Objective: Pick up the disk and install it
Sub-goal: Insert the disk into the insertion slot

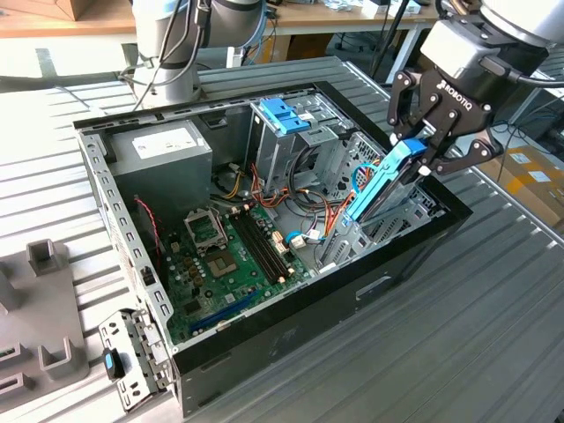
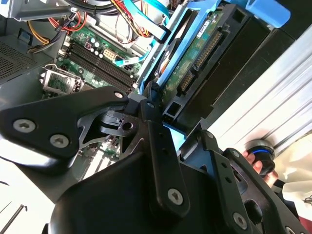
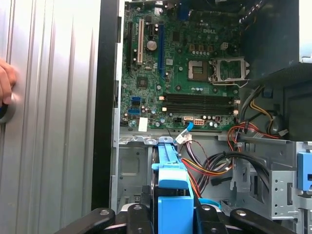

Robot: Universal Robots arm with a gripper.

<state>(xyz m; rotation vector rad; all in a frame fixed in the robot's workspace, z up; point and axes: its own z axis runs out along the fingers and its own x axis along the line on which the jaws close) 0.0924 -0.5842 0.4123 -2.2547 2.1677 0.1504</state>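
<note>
In the exterior view my gripper (image 1: 421,157) is shut on the disk (image 1: 379,187), gripping its upper end. The disk is a flat drive in blue plastic rails. It hangs steeply tilted over the drive bay, at the exterior view's right end of the open computer case (image 1: 264,328), with its lower end down among the cables. The second wrist view shows the disk's green circuit board (image 2: 195,68) and its blue rail, with a black finger (image 2: 153,131) against its end. In the first wrist view the blue rail (image 3: 170,178) runs out from between my fingers (image 3: 139,214) toward the motherboard (image 3: 190,73).
A bare blue bracket (image 1: 284,115) sits on the drive cage at the back of the case. The grey power supply (image 1: 163,148) stands beside it. A person's hand (image 3: 5,83) rests on the ribbed metal table (image 1: 441,344) outside the case wall. A grey fixture (image 1: 44,308) lies at the exterior view's left.
</note>
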